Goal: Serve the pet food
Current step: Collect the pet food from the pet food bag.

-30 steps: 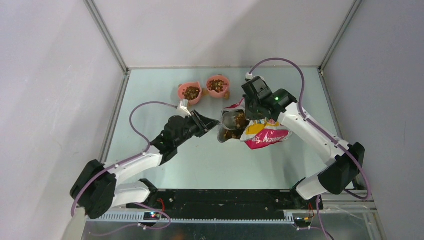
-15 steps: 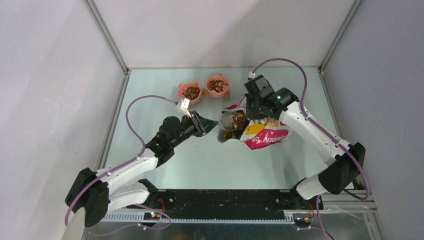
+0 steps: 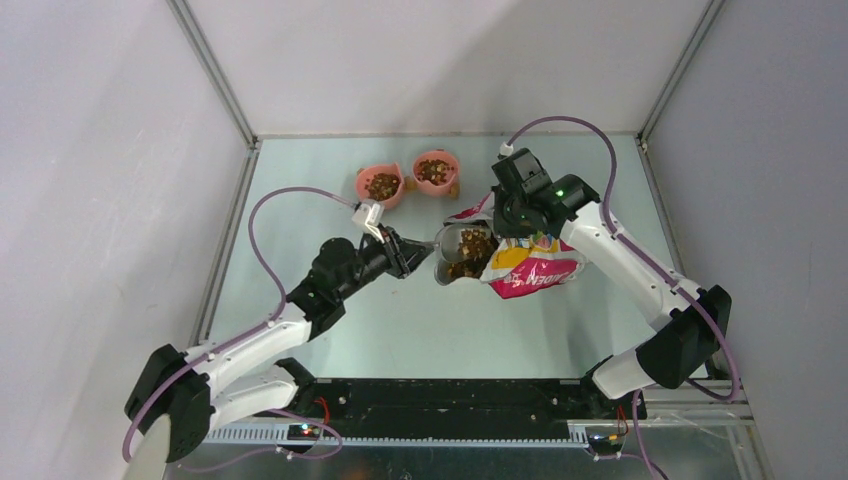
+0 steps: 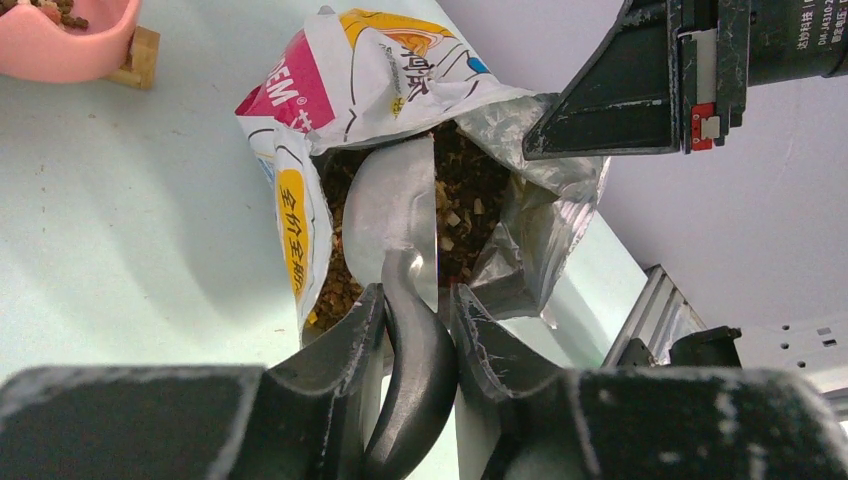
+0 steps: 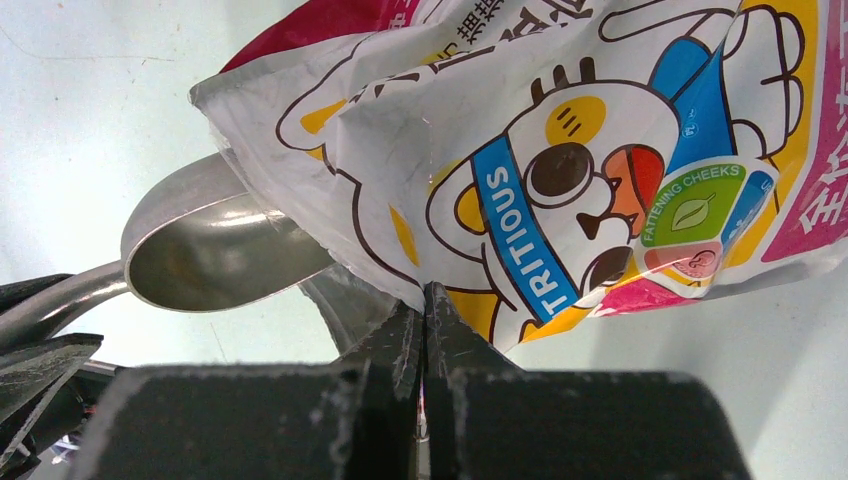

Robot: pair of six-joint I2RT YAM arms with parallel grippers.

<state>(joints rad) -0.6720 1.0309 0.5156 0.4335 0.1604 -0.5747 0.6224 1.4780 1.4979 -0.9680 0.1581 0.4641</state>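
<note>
The printed cat-picture bag (image 3: 530,272) lies on its side with its mouth held open to the left. Brown pet food (image 3: 468,252) shows inside the mouth (image 4: 465,185). My left gripper (image 3: 408,250) is shut on the dark handle of a grey metal scoop (image 4: 395,215). The scoop's bowl reaches into the bag's mouth. In the right wrist view the scoop's bowl (image 5: 215,255) looks bare and shiny. My right gripper (image 5: 425,310) is shut on the upper edge of the bag (image 5: 600,150) and lifts it.
Two pink bowls (image 3: 381,184) (image 3: 436,171) with kibble in them stand at the back of the table, one on a small wooden block (image 4: 140,57). Grey walls and metal rails close in the table on the left, back and right.
My left wrist has turned, rolling the scoop in the bag's mouth. The right gripper has kept its hold and hardly moved.
</note>
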